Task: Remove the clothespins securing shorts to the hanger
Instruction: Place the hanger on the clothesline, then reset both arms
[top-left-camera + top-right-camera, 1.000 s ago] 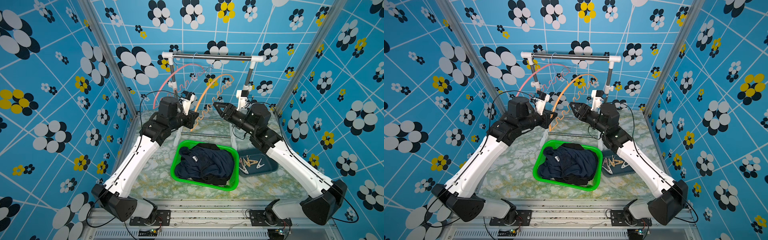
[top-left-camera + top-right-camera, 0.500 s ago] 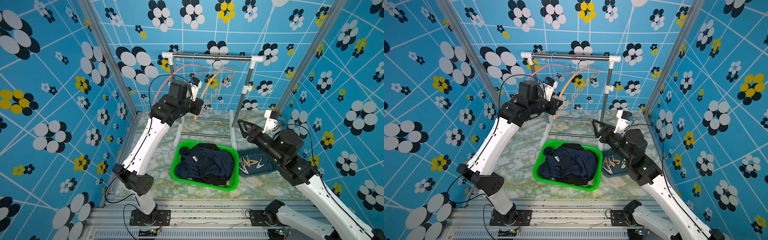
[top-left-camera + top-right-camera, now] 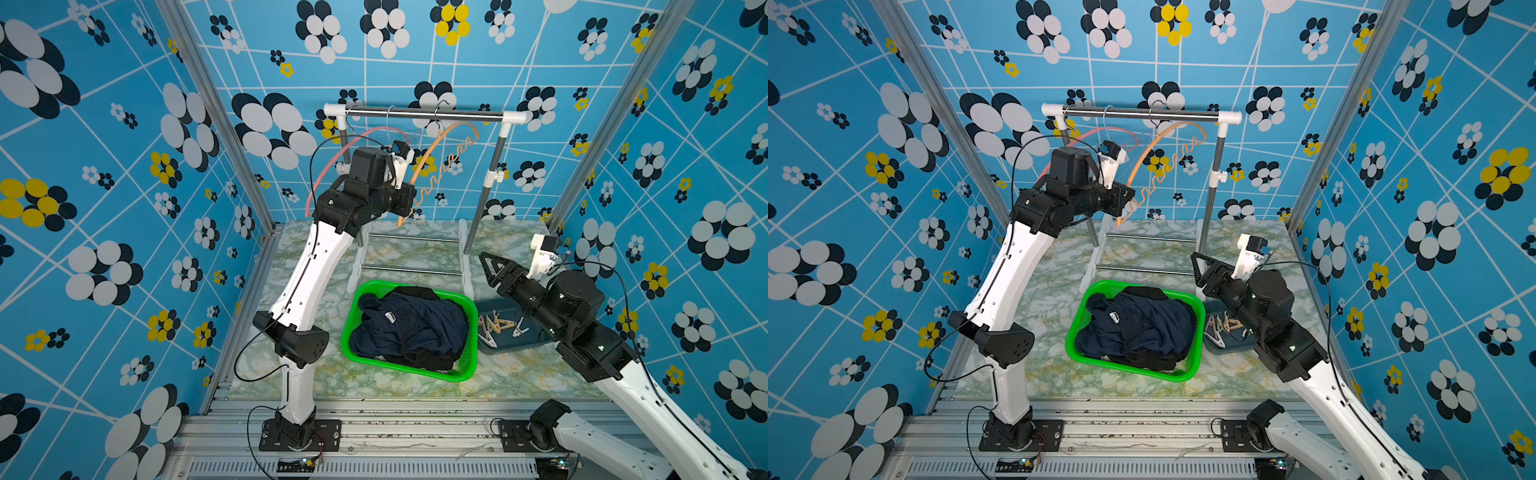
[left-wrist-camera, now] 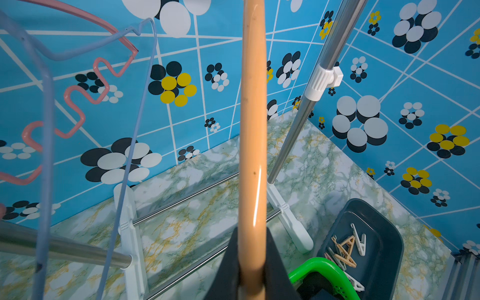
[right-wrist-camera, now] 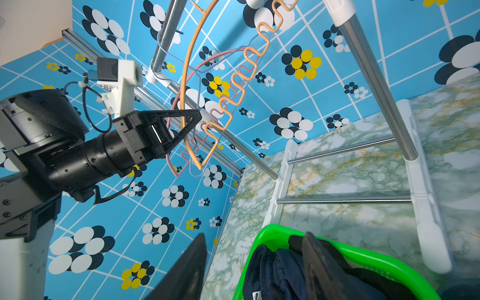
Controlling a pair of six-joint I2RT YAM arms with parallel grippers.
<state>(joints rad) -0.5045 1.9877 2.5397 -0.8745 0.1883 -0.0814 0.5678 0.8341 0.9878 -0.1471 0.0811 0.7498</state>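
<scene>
The bare orange hanger [image 3: 441, 137] hangs tilted from the rack's rail [image 3: 424, 113]. My left gripper [image 3: 409, 200] is shut on its lower arm; the left wrist view shows the orange hanger [image 4: 253, 130] running straight into the closed left gripper [image 4: 252, 259]. No fabric or clips show on it. Navy and black shorts [image 3: 411, 328] lie piled in the green basket [image 3: 467, 303]. Several clothespins [image 3: 498, 328], tan and white, lie in the dark tray [image 3: 494, 305]. My right gripper [image 3: 486, 266] hovers open and empty above that tray; in its wrist view the right gripper [image 5: 254, 236] points over the shorts [image 5: 275, 270].
A pink hanger [image 3: 328, 174] and a pale blue wire hanger [image 4: 46, 104] hang bare on the same rail, left of the orange one. The rack's white feet and low cross bars [image 3: 411, 270] stand behind the basket. Patterned blue walls close in both sides and the back.
My left arm has lifted the orange hanger up toward the rail. My right arm has pulled away from the hanger, back and down to the right over the tray.
</scene>
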